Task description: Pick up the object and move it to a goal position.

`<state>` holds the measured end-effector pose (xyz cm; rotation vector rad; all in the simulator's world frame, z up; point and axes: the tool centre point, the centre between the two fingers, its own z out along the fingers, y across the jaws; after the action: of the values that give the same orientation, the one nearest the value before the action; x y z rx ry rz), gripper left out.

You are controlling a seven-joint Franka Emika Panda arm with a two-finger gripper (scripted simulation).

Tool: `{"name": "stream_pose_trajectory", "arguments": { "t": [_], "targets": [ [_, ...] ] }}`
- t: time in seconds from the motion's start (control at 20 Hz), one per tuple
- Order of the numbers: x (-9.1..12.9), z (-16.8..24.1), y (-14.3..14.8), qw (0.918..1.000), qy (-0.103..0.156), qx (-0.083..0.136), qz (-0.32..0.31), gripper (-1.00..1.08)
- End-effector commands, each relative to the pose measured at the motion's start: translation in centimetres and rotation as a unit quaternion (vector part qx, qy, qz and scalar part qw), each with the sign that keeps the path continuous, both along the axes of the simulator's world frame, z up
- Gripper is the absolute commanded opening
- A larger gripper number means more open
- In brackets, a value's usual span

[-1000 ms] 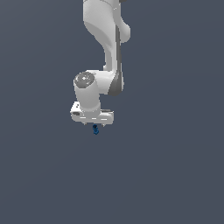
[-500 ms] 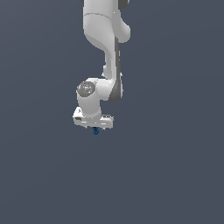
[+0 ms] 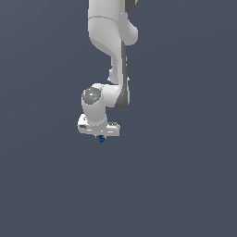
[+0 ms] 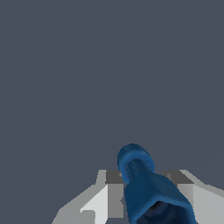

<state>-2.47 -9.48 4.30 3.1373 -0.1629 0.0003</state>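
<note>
One small dark-blue object [image 3: 101, 138] shows in the exterior view as a tiny lumpy speck with a lighter blue spot, far smaller than the white gripper [image 3: 101, 135] above it. In the wrist view the object [image 4: 146, 186] looks much larger: a deep-blue piece with a rounded, knob-like end pointing away from the camera, a narrower neck behind that, and a body that flares wider toward the camera, where a darker hollow or shaded patch shows at its near end. Its surface is a saturated blue with slightly lighter edges.

The gripper [image 4: 146, 192] is closed narrowly around the object, one grey-and-white finger [image 4: 109, 194] pressed against one side of it and the other finger [image 4: 190, 192] against the opposite side, so the object sits clamped between them with its rounded end sticking out past the fingertips. In the exterior view it hangs just beneath the gripper, against a plain dark grey-blue background [image 3: 185, 176], at the end of the white arm [image 3: 111, 55] reaching down from above
</note>
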Motion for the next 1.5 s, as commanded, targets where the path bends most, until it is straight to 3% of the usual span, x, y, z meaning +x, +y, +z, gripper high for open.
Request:
{"name": "stream_pose_trajectory", "arguments": {
  "t": [0.0,0.7,1.45],
  "targets": [
    [0.0,0.0,0.0,1.0000,0.000,0.000,0.000,-1.00],
    [-1.5,2.5,-1.2,1.0000,0.000,0.000,0.000,-1.00],
    [-7.6,13.5,-6.6,1.0000,0.000,0.001,0.000,-1.00]
  ]
}}
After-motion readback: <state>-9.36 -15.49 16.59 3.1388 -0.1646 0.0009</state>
